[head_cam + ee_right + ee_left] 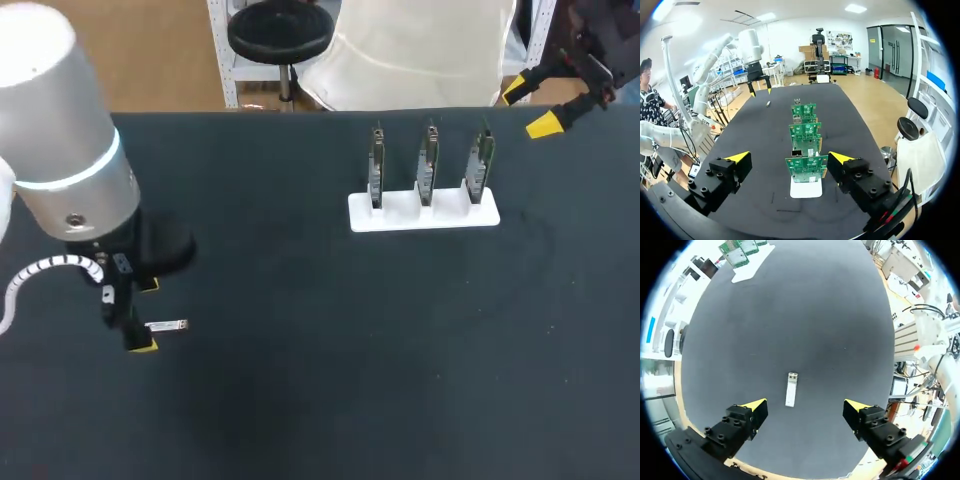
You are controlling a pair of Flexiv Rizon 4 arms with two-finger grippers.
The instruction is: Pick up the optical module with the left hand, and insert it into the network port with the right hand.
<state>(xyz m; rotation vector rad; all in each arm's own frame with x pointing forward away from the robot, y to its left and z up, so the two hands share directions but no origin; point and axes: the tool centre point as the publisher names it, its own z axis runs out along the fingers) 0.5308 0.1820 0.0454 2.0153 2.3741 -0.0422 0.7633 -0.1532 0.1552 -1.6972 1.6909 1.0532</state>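
the black table (320,400) fills the view. my left arm (65,150) stands over its near left part, and the left gripper (146,316) points down, fingers spread wide. the white stand (423,212) holds three upright green boards (428,160). the right gripper (530,108) hangs at the far right edge, also spread and empty. the small silver optical module (791,388) lies flat under the left gripper, touching neither finger.
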